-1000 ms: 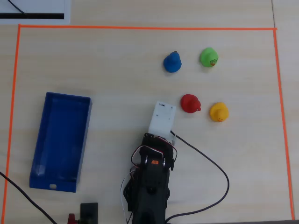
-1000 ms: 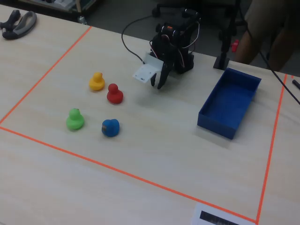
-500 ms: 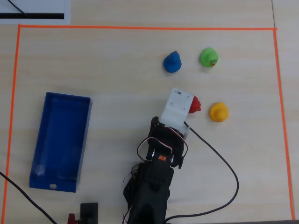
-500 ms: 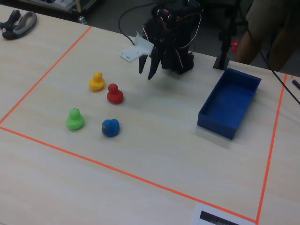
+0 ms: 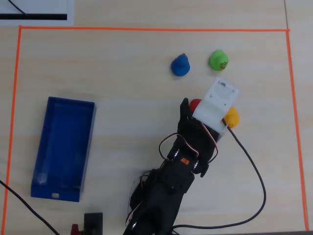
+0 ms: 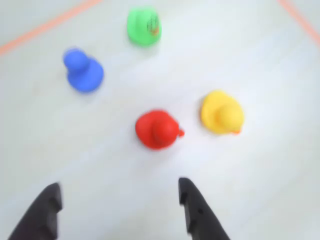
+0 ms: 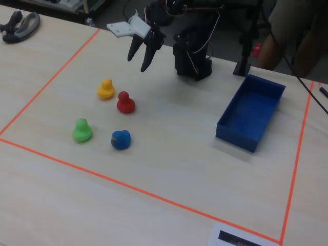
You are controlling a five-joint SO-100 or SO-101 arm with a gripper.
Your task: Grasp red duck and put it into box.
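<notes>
The red duck (image 6: 156, 129) stands on the table, ahead of my gripper in the wrist view. It also shows in the fixed view (image 7: 125, 102), and in the overhead view (image 5: 195, 104) it is partly covered by the white wrist mount. My gripper (image 6: 117, 194) is open and empty, with its black fingers (image 6: 192, 205) spread wide. In the fixed view the gripper (image 7: 137, 61) hangs in the air above and behind the red duck, not touching it. The blue box (image 5: 63, 147) lies far left in the overhead view and is empty; it sits right in the fixed view (image 7: 251, 114).
A yellow duck (image 6: 221, 112) stands close beside the red one. A blue duck (image 6: 82, 71) and a green duck (image 6: 143, 26) stand further off. Orange tape (image 5: 146, 29) frames the work area. The arm's base (image 7: 192, 56) and cables (image 5: 254, 171) are nearby.
</notes>
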